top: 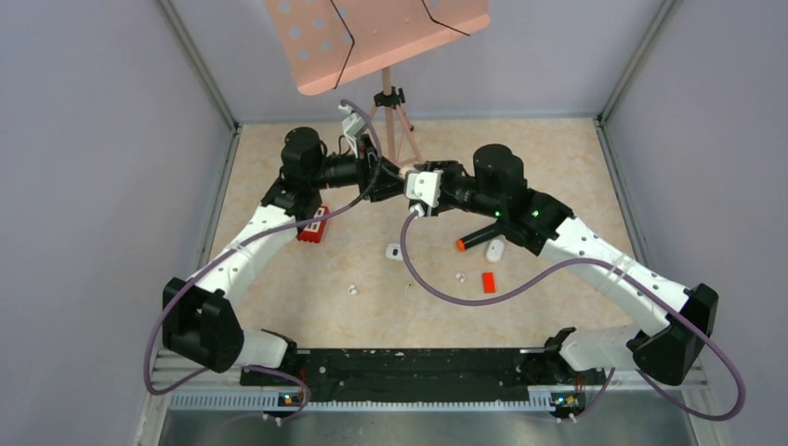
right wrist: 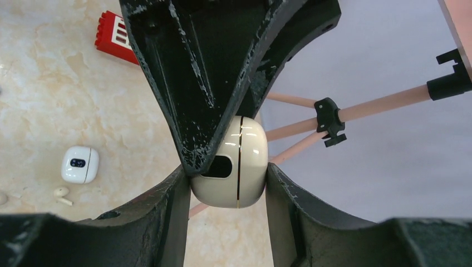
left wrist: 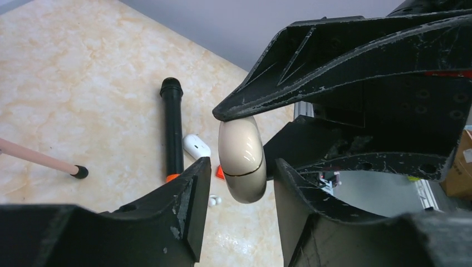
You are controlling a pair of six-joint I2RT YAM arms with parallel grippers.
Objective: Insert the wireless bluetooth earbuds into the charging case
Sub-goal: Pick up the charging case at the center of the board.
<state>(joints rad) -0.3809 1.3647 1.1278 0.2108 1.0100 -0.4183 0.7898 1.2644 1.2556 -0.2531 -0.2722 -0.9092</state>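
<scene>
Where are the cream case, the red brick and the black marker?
cream charging case (right wrist: pixel 250 164), right wrist view, on its glossy shell right of the seam.
red toy brick (right wrist: pixel 116 38), right wrist view, on its slotted top.
black marker (left wrist: pixel 172 130), left wrist view, mid-barrel.

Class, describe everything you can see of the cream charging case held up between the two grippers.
The charging case is a glossy cream pebble, seemingly plastic. It is closed, with a thin seam round it and a dark oval recess on one face. It is held in mid-air, pinched by the right gripper. The left gripper flanks it; contact there is unclear.
</scene>
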